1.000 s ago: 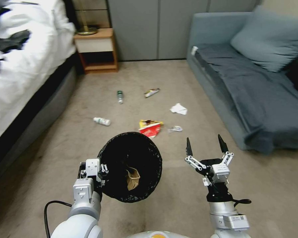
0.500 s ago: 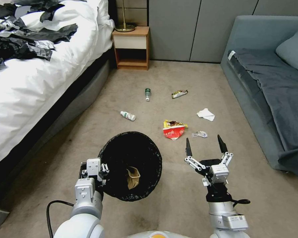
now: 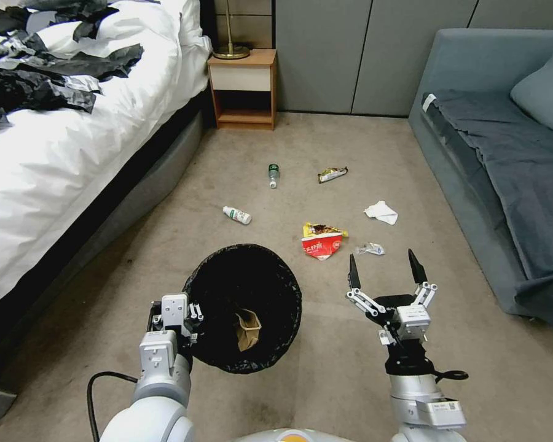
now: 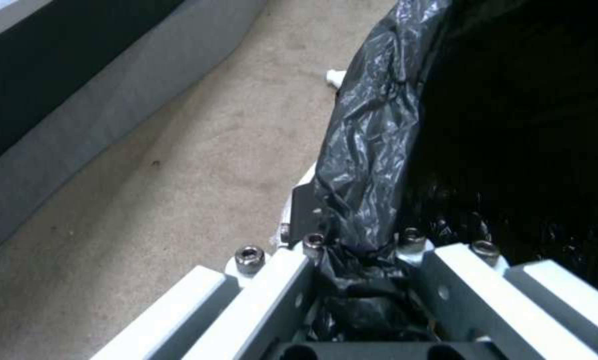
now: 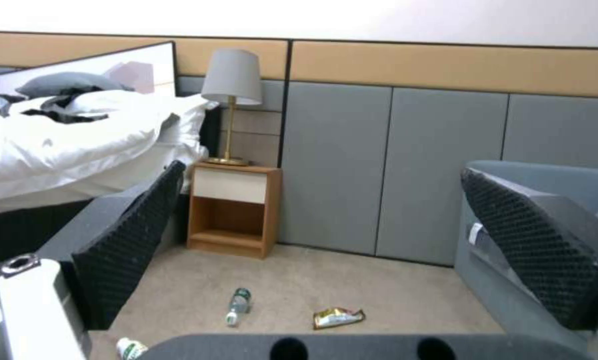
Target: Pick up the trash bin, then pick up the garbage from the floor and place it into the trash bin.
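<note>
The left gripper (image 3: 187,319) pinches the black-lined rim of the trash bin (image 3: 243,307), held above the carpet (image 3: 166,245) with a crumpled brown paper bag (image 3: 247,329) inside. Beyond the bin lies a red-and-yellow snack wrapper (image 3: 321,240). Right of the bin, the right gripper (image 3: 384,273) hovers, fingers spread wide.

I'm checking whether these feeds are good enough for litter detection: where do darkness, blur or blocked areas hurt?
Head view: even light, but the black-bag-lined trash bin interior is dark around the crumpled brown paper bag.
Left wrist view: soft close-up; black liner swallows detail.
Right wrist view: open right gripper fingers block both sides.
</note>
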